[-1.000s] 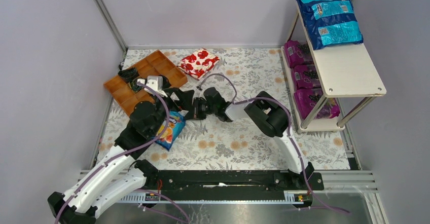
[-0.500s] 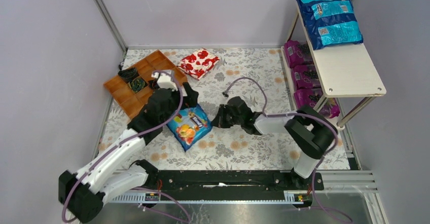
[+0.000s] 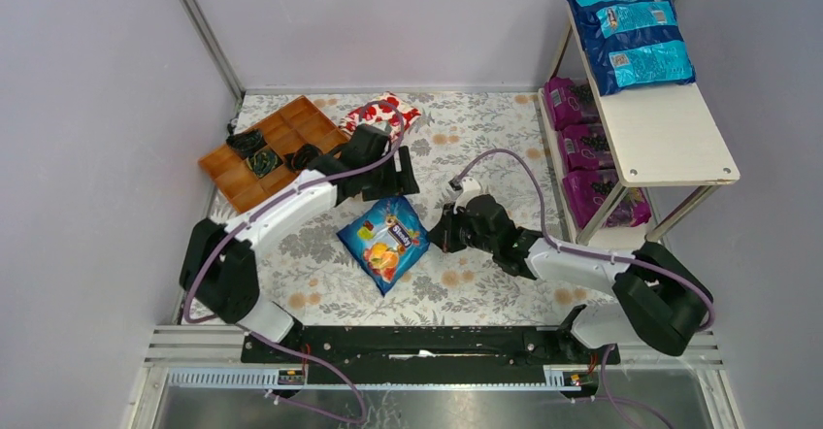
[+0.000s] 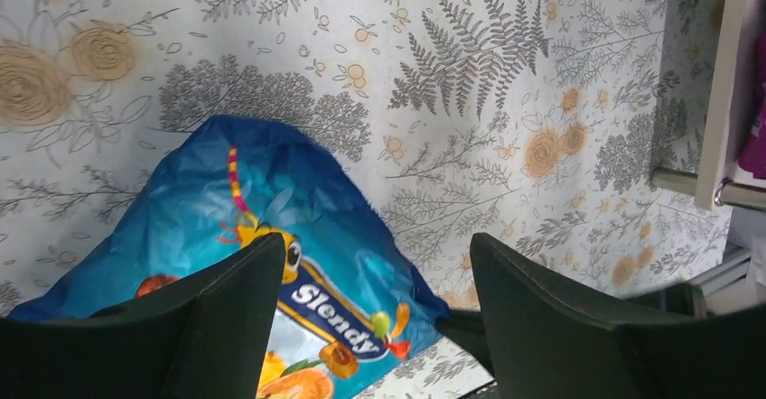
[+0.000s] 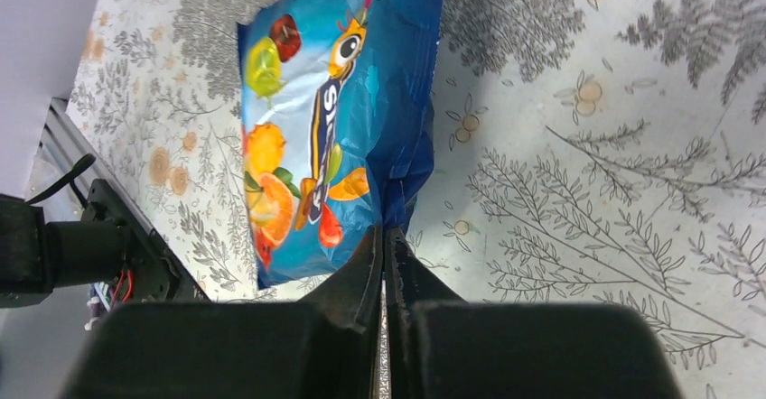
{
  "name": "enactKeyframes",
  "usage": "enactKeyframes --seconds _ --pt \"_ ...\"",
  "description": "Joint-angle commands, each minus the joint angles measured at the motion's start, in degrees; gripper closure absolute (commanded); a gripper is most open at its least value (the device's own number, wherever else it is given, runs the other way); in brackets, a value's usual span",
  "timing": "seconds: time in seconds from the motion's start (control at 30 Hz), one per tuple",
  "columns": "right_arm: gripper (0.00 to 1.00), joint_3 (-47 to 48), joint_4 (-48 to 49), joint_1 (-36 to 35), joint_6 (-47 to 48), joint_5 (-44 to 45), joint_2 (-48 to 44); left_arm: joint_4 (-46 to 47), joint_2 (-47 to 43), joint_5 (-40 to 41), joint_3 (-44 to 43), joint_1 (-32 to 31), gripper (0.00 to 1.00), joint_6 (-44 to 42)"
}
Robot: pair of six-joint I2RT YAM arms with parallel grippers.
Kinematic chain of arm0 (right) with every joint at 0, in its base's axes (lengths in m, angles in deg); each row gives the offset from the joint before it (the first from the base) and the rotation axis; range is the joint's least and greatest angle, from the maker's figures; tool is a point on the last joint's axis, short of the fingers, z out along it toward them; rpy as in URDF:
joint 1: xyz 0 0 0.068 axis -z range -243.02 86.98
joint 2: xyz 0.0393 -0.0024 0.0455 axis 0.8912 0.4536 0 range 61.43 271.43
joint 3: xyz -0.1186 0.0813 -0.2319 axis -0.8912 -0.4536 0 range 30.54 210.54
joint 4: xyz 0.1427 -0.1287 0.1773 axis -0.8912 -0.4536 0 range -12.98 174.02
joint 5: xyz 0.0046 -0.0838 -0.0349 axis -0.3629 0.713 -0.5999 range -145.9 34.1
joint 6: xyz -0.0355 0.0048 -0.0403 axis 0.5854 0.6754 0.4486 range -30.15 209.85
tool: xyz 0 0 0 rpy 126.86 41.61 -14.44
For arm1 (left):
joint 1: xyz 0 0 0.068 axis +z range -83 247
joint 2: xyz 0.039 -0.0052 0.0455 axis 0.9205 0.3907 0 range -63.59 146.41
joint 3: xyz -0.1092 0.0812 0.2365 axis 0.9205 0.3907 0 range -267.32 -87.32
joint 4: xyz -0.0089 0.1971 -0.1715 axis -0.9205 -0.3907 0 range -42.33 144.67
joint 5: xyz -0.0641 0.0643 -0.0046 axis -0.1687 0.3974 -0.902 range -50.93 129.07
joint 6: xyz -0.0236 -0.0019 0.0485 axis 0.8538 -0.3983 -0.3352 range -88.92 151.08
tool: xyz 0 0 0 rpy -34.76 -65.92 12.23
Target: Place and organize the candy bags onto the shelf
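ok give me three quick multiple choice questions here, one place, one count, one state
1. Where does the loose blue bag lie? A on the table B in the wooden tray C on the red packet
2. How many blue bags sit on top of the shelf? A one B three C five
3. How does the left gripper stand? A open B shut on the bag C shut on the red packet
1 A, it lies on the table; 2 B, three overlap at the far end; 3 A, its fingers stand apart over the bag.
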Motion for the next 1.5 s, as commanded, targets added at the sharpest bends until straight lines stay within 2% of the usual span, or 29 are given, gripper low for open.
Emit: enactKeyframes --seconds 0.0,0.1,0.2,0.37,0.6,0.77,0.93,1.0,1.1,1.13,1.2,1.27,1.37,1.47 --pt "1.00 0.26 2.34 0.21 7.83 -2.20 -5.09 -7.53 6.37 -2.96 -9.01 -0.54 0.21 4.30" --pt "1.00 0.85 1.14 0.03 10.59 -2.94 -7.45 -10.61 10.52 -1.00 -13.08 -1.84 0.21 6.59" --pt "1.00 1.13 0.55 -0.01 12.65 -3.24 -9.60 -14.84 13.63 5.22 -17.35 -4.27 0.21 8.96" --pt "1.00 1.28 0.05 -0.02 15.07 -3.77 -11.20 -18.03 15.57 11.70 -18.78 -5.74 0.19 12.52" --pt "1.00 0.09 1.38 -0.08 15.35 -3.96 -11.00 -22.41 21.19 18.44 -22.61 -5.72 0.22 11.27" --pt "1.00 -0.64 1.64 -0.23 15.47 -3.75 -11.12 -21.48 22.36 18.95 -21.99 -5.76 0.32 9.90" --pt "1.00 -1.00 0.66 -0.54 15.25 -3.55 -11.18 -19.87 21.78 19.92 -21.61 -5.76 0.49 7.80" --pt "1.00 -1.32 0.47 -0.85 14.70 -3.39 -11.37 -18.99 21.01 20.63 -21.61 -5.76 0.60 7.02" --pt "1.00 -2.11 0.46 -1.35 13.29 -2.78 -11.73 -17.49 20.11 18.61 -21.45 -5.73 0.85 6.11" --pt "0.98 -2.05 -0.15 -1.39 12.50 -2.44 -11.75 -17.15 19.68 17.74 -21.51 -5.76 0.92 5.94" --pt "0.86 -1.75 -1.87 -1.49 10.96 -1.78 -11.39 -16.65 18.55 16.51 -21.21 -5.77 0.99 5.67" --pt "0.77 -1.39 -3.74 -1.48 9.22 -1.33 -10.69 -15.45 16.23 15.54 -19.89 -6.01 1.00 5.05" --pt "0.60 -0.79 -6.63 -1.51 4.55 1.53 -9.54 -14.22 12.91 15.30 -17.77 -7.00 1.00 5.08" --pt "0.41 2.44 -10.41 -1.46 0.02 0.73 -7.35 -13.11 10.11 13.41 -15.54 -7.66 1.00 5.80"
